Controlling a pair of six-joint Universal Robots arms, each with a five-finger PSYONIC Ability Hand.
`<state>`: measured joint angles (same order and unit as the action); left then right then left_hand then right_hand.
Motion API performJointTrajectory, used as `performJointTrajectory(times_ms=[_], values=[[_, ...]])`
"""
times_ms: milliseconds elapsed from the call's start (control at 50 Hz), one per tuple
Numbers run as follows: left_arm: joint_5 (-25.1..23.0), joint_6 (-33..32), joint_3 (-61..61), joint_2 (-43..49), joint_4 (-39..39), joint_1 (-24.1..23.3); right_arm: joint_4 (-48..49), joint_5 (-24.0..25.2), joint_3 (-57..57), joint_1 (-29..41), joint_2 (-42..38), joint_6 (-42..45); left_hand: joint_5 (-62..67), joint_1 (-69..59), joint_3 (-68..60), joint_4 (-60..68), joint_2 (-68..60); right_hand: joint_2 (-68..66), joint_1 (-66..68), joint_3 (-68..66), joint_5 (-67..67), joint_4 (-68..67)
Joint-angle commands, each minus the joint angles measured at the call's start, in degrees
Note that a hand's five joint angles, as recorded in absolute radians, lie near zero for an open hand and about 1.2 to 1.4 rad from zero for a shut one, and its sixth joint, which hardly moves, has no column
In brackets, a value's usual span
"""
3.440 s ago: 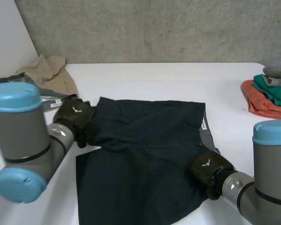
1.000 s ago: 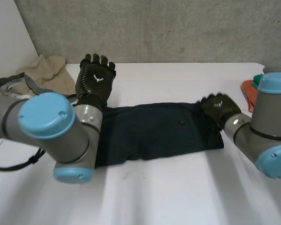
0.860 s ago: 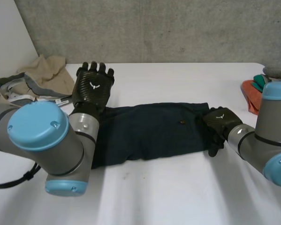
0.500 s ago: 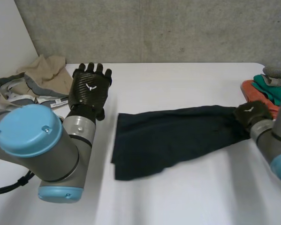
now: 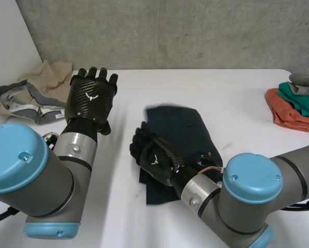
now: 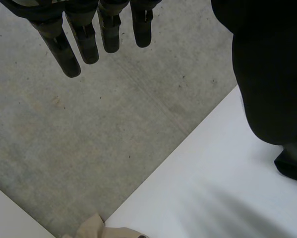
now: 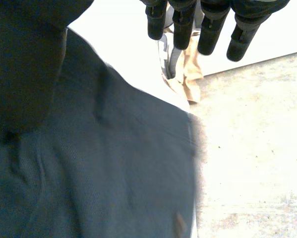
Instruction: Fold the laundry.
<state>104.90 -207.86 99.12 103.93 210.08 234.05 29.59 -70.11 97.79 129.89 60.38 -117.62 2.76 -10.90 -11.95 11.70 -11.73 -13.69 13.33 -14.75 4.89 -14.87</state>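
Head view: the dark garment [image 5: 188, 129] is seen folded on the table [image 5: 247, 98], under the right hand [image 5: 155, 157]; the left hand [image 5: 91, 97] is held clear. Left wrist view: fingers [image 6: 108, 34] straight, nothing held. Right wrist view: fingers [image 7: 182, 27] straight above the garment, judged limp and light; corners are best pinched.

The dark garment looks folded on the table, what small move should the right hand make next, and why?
Probably lower the right hand flat onto the dark garment and smooth it: its fingers are straight over the garment's near left edge, while the left hand hovers open off it.
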Motion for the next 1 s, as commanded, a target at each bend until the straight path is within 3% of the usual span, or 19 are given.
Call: performJointTrajectory(times_ms=[20,60,80,160,220,380,460,540,640,800,940,1000], values=[[-0.1,0.2,-3.6,0.5,0.2,-0.4,-0.8,-1.0,2.0,-8.1,13.7,-21.3,-2.8,0.9,2.0,-1.7,1.7,3.7,-3.3,4.8,-4.9,4.9],[0.0,0.3,-5.2,0.9,0.2,-1.3,-1.4,-0.9,2.2,-10.8,16.0,-30.6,-2.8,0.9,2.0,-1.7,1.7,3.7,-3.3,4.8,-4.9,4.9],[-0.1,0.5,-6.1,1.3,0.1,-1.9,-2.8,-0.5,2.1,-13.0,16.9,-39.5,-2.8,0.9,2.0,-1.7,1.7,3.7,-3.3,4.8,-4.9,4.9],[-1.5,3.2,-11.0,5.3,-0.5,-5.3,-10.0,0.2,-0.5,-17.8,17.8,-56.9,-2.8,0.9,2.0,-1.7,1.7,3.7,-3.3,4.8,-4.9,4.9],[-4.3,6.6,-15.2,8.7,-3.5,-7.6,-15.0,0.2,-2.9,-20.9,17.1,-60.1,-2.8,0.9,2.0,-1.7,1.7,3.7,-3.3,4.8,-4.9,4.9],[-11.2,17.2,-31.4,22.2,-20.4,-9.3,-31.2,-0.1,-17.9,-23.0,2.7,-54.1,-2.5,0.7,1.7,-1.5,1.5,3.7,-3.3,4.8,-4.9,4.9],[-10.7,19.2,-41.1,30.1,-30.2,-9.1,-37.6,0.8,-25.4,-22.9,-4.2,-51.2,-2.2,0.3,1.4,-1.1,1.2,3.7,-3.3,4.8,-4.9,4.9],[-5.5,19.2,-49.2,36.9,-40.6,-9.0,-41.1,3.3,-31.5,-22.9,-10.3,-48.9,-2.2,0.3,1.4,-1.1,1.2,3.7,-3.3,4.8,-4.9,4.9],[-0.8,19.0,-50.1,38.5,-44.5,-8.7,-43.4,5.8,-35.5,-22.8,-15.7,-45.8,-2.4,0.5,1.6,-1.3,1.3,3.7,-3.3,4.8,-4.9,4.9],[-0.6,16.5,-49.4,37.8,-49.4,-8.6,-44.1,3.5,-37.4,-22.0,-19.5,-38.2,-2.2,0.3,1.4,-1.1,1.2,3.7,-3.3,4.8,-4.9,4.9],[-0.7,12.9,-49.9,36.1,-49.9,-8.7,-44.5,0.2,-37.5,-21.4,-16.7,-35.5,-1.9,0.0,1.1,-0.8,0.8,3.7,-3.3,4.8,-4.9,4.9],[-0.7,13.2,-49.7,33.0,-49.7,-8.8,-43.8,-0.1,-36.0,-20.6,-12.0,-36.2,-2.4,0.5,1.6,-1.3,1.3,3.7,-3.3,4.8,-4.9,4.9]])
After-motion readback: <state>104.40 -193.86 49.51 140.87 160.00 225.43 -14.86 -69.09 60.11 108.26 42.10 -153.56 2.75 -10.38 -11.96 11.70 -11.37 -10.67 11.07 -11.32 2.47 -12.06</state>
